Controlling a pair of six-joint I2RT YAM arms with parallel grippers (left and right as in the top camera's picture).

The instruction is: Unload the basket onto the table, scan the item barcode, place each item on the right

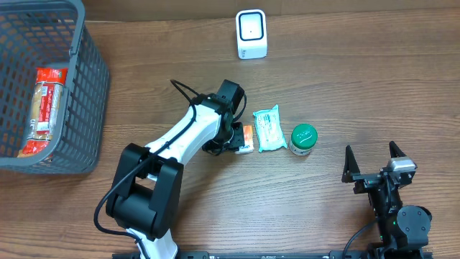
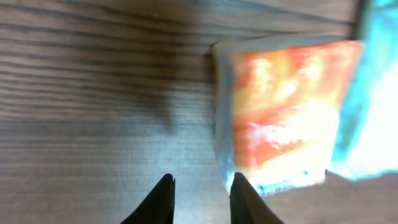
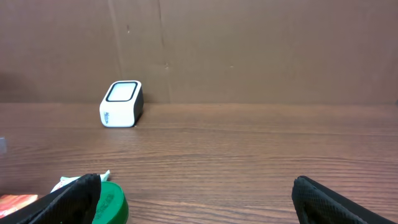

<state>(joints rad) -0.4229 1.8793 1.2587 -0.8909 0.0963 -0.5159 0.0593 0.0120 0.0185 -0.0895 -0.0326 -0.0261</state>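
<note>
Left gripper (image 2: 200, 190) is down low over the table, jaws pinched close with only bare wood between them. The small orange packet (image 1: 246, 138) lies just beside its tips, right against the teal pack (image 1: 269, 128). Right gripper (image 1: 379, 164) sits well apart, jaws spread wide and holding nothing, and the white scanner (image 1: 251, 34) stands at the far edge.

We see the orange packet (image 2: 280, 112) only as a blur in the left wrist view, its print unreadable. The teal pack (image 2: 367, 93) just right of it runs off the edge. The left fingers (image 2: 163, 200) show only their tips there, and overhead the left arm (image 1: 194, 133) covers them beside the packet. The right wrist view's bottom edge cuts the green-lidded jar (image 3: 112, 208).
</note>
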